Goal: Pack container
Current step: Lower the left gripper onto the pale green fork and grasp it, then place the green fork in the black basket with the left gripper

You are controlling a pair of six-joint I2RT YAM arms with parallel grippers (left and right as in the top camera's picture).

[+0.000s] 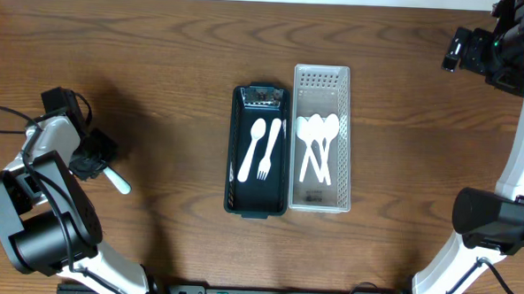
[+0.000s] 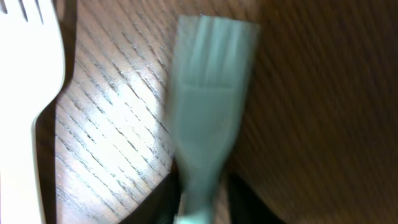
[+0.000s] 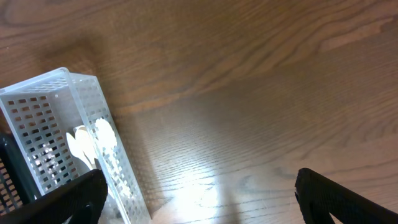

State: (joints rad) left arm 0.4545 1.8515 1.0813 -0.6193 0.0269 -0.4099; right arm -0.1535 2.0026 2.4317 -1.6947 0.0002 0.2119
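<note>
Transferring the utensil (image 2: 208,106) into the container (image 1: 257,211) appears to be the step in hand. To do it well, lift clear of the table (image 1: 159,72) before travelling right; align the utensil with the container's long axis; lower it beside the spoon (image 1: 252,151) and fork (image 1: 267,149) already lying inside; let go only once it sits low between the walls, since a long flat piece dropped crosswise would likely bridge the rim.

Nearest, at the table's left side, is the left claw (image 1: 106,169). It is closing on the utensil; its wrist view shows the fingers (image 2: 158,202) on either side of the narrow part of the pale green shaft, with the wider end projecting beyond them; whether the utensil touches the wood cannot be told. A loose fork (image 2: 34,81), white, shows at the left edge of that view, near the green piece but apart from it.

Further on, at the table's centre, stands the dark green container; the clear basket (image 1: 322,79) sits against its right wall, or just beside it, and holds several white spoons (image 1: 315,145).

Farthest, toward the far right corner, is the right claw (image 3: 199,193). It is released, the jaws spread wide; nothing lies between them and it touches nothing; the basket is off to one side in its view.
</note>
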